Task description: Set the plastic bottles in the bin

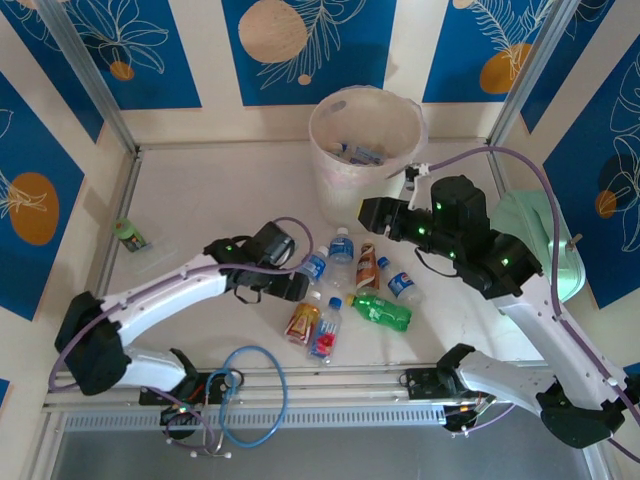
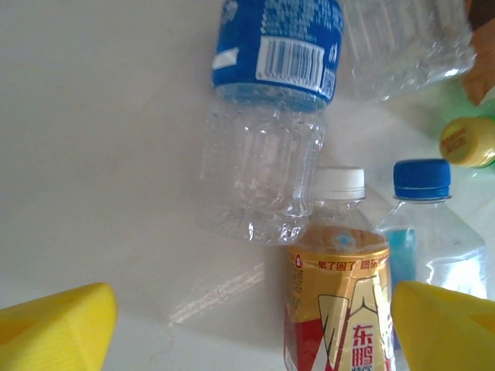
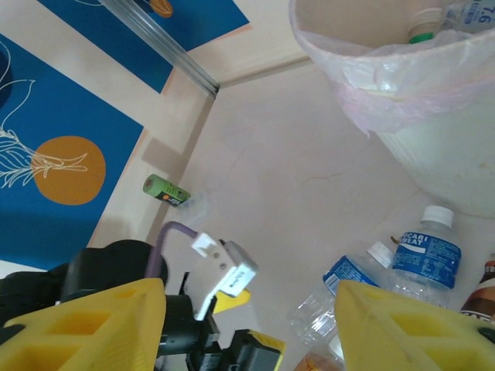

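Currently seven plastic bottles [image 1: 382, 312] clustered at the middle of the table [image 1: 200, 190], one green bottle [image 1: 130, 235] at its left edge, more inside the bin [image 1: 335, 185] by the far edge. Label on gold bottle [image 2: 336, 309] reads 东鹏; blue-label bottle [image 3: 424, 255] says Pocari Sweat. Tools: left gripper [image 2: 254, 309] wide apart over gold bottle, empty; right gripper [image 3: 249, 297] apart, empty, beside bin

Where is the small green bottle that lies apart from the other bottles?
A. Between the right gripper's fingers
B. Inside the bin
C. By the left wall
C: the green bottle lies alone by the left wall, well away from the bin.
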### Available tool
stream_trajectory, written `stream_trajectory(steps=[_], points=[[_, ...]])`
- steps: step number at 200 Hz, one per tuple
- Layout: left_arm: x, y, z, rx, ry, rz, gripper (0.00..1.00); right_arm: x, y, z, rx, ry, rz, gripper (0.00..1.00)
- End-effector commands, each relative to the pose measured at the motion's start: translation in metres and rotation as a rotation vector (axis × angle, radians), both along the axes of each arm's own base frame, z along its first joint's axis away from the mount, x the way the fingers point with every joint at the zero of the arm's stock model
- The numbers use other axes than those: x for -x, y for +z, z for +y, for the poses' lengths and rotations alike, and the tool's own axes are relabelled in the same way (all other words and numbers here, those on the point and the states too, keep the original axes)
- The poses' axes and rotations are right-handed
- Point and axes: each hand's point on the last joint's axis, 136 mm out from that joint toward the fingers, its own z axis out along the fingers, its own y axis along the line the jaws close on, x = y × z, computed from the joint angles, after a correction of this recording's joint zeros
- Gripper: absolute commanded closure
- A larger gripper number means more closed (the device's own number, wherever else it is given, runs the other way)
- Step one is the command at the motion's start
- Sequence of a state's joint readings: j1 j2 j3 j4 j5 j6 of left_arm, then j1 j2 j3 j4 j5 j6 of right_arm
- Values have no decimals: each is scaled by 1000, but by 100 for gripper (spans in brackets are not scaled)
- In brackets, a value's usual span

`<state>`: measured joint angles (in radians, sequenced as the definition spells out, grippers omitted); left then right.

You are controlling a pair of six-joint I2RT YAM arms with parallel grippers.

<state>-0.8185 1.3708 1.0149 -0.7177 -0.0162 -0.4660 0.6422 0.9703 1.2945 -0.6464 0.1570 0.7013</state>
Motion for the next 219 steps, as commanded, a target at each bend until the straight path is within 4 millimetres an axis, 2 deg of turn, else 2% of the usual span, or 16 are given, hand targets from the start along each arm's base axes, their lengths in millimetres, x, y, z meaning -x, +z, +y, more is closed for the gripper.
stream_trajectory(steps=[1,41,82,141,176,219], points=[[-5,-6,-17,28,-54,33,7,3,-3,-8,1,-32,5,37],[-24,-25,-27,-53,-84,38,9,5,-6,-13,2,-49,13,34],[-45,-45,-32,-86,-66,50,18,3,-1,-19,-7,-63,10,33],[-40,-74,-22,-144,-60,97,19,4,1,-24,-16,-76,18,31],[-42,-78,-20,-149,-57,105,24,2,-2,-24,-28,-78,33,27],[-42,-78,-20,-137,-54,108,36,1,-2,-24,-30,-78,41,26]])
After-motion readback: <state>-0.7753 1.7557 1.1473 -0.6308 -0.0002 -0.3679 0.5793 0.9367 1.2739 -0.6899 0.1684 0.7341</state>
